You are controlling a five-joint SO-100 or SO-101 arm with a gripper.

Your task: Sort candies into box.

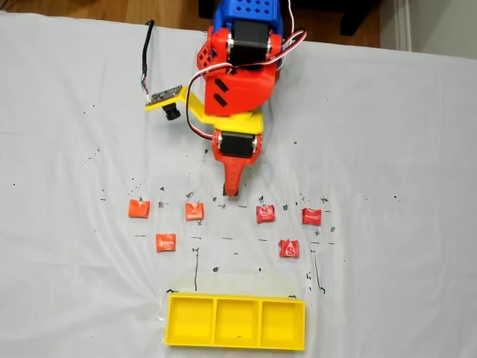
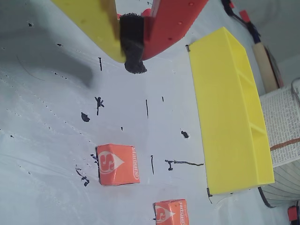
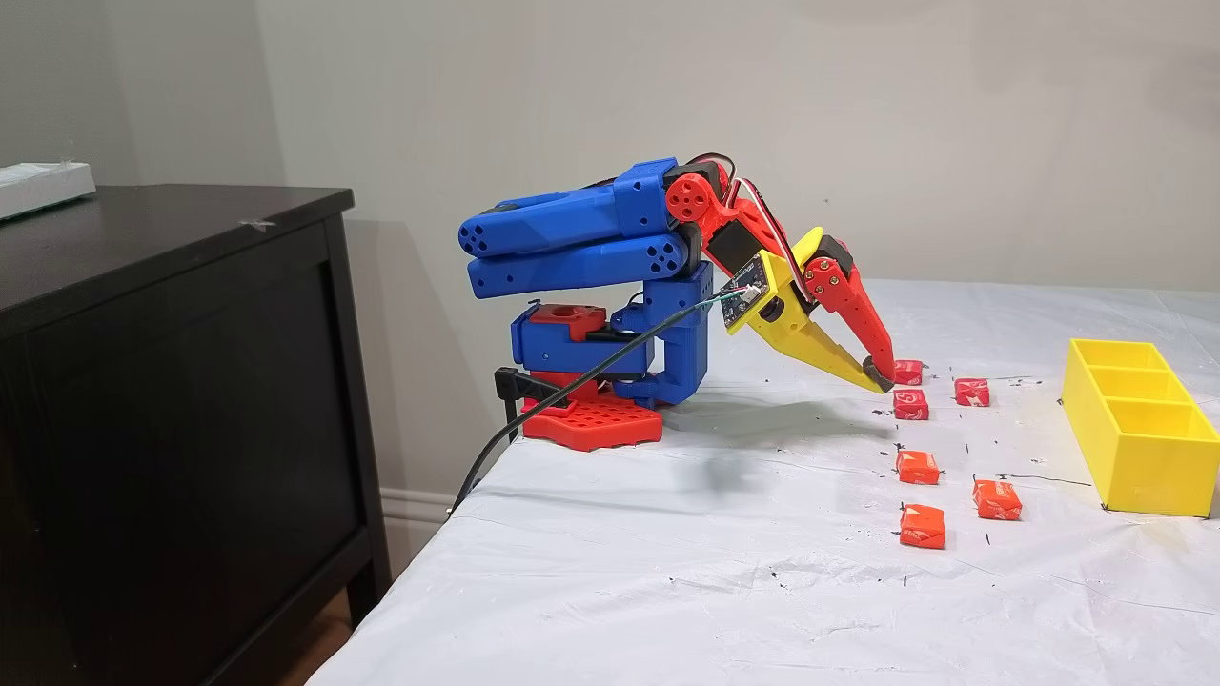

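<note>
Gripper (image 1: 232, 191) pressed together, empty, tip hanging low over the white cloth (image 1: 67, 283) just short of the candy row. All six candies loose on the cloth, none in the box (image 1: 235, 342): three orange ones toward 9 o'clock of the fingertip in the top-down fixed view, (image 1: 139, 208), (image 1: 194, 211), (image 1: 165, 242), and three redder ones toward 3 to 4 o'clock, (image 1: 265, 213), (image 1: 311, 216), (image 1: 288, 248). Box at 6 o'clock of the tip, beyond the candies, all three compartments bare.

Probably the reach for a first candy. To do it well: spread the fingers before descending, pick one sweet standing apart from its neighbours, straddle it across two flat sides, centre it between the pads, then close firmly but without flattening the wrapper. Worth lifting well above the box wall before carrying over, and releasing low inside a compartment so nothing bounces out.

Side fixed view: height of the gripper (image 3: 879, 377) above the cloth, flattened out from above; fingers meeting at the tip. Wrist view: white print on the nearest orange candy (image 2: 117, 164), a second one (image 2: 171, 212) at its 5 o'clock, the dark pad on a fingertip (image 2: 132, 44), and the box's outer wall (image 2: 229, 122) at 3 o'clock.
</note>
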